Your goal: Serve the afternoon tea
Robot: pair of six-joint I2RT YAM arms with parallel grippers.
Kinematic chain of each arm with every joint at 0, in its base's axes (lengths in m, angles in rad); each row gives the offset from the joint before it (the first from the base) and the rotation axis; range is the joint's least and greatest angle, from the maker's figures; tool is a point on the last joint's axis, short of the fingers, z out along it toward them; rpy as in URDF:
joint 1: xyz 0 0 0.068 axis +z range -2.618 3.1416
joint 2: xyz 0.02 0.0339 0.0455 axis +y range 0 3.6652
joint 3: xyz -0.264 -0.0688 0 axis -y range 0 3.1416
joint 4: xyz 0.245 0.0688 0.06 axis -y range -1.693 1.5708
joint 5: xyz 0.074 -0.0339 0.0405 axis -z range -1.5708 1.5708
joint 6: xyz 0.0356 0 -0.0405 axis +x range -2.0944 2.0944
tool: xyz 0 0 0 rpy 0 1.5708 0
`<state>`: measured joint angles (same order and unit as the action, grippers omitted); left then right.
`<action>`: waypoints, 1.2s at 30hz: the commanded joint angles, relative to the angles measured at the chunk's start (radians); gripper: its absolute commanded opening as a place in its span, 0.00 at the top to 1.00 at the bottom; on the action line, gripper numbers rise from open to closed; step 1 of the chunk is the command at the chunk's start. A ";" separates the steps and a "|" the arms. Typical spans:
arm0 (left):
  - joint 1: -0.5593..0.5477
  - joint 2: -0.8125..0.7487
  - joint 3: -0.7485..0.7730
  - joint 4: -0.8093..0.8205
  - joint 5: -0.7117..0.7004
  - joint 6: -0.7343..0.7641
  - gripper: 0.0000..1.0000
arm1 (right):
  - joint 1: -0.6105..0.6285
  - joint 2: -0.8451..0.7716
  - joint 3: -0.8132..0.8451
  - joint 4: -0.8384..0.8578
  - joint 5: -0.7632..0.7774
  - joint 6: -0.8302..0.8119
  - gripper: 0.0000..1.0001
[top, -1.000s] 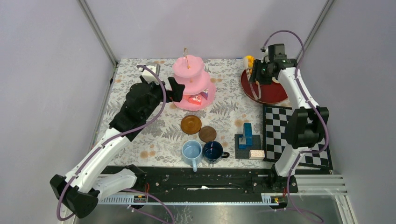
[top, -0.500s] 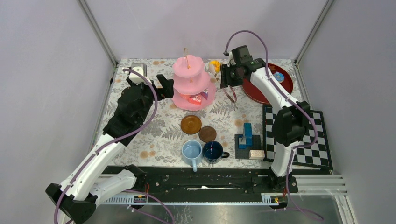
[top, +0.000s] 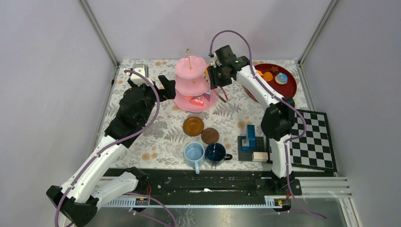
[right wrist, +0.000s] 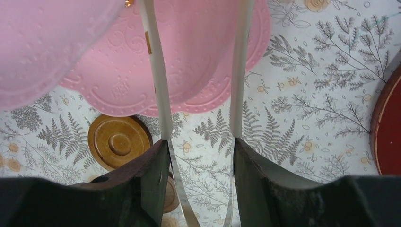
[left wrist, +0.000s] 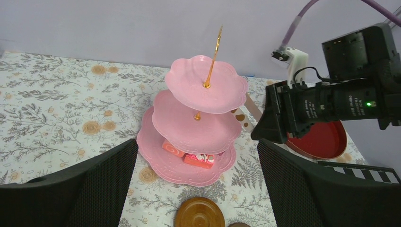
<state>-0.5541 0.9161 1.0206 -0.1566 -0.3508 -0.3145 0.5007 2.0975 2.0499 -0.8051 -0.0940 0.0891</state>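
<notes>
Currently the right gripper (right wrist: pixel 196 66) hangs over the rim of the pink three-tier scalloped stand (left wrist: pixel 203 118); its white blades stand apart, but the tips are out of frame, so I can't tell if anything is pinched. The left gripper (top: pixel 166 88) is spread wide and empty, with the stand straight ahead of it and three small toy pastries (left wrist: pixel 198 160) on the lowest tier. Base-side of both grippers are two brown round saucers (top: pixel 193 126), a light-blue mug (top: pixel 194 153) and a dark-blue mug (top: pixel 215 152).

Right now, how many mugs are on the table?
2. The light-blue mug stands near the near edge of the table; the dark-blue mug is right beside it, to its right. No others show.
</notes>
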 commanded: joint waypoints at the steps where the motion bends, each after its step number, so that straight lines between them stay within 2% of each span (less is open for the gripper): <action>1: 0.007 -0.011 -0.005 0.047 -0.016 -0.008 0.01 | 0.027 0.058 0.137 -0.052 0.040 -0.020 0.57; 10: 0.006 -0.012 -0.007 0.048 -0.008 -0.009 0.01 | 0.058 0.207 0.360 -0.155 0.060 -0.027 0.49; 23: 0.005 -0.008 -0.010 0.053 0.009 -0.012 0.01 | 0.059 0.196 0.339 -0.155 0.068 -0.026 0.34; 36: 0.005 -0.003 -0.013 0.057 0.022 -0.016 0.01 | 0.059 0.108 0.226 -0.103 0.089 -0.010 0.34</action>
<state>-0.5541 0.9165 1.0203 -0.1558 -0.3439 -0.3225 0.5510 2.2940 2.3062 -0.9333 -0.0372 0.0757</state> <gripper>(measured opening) 0.990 0.666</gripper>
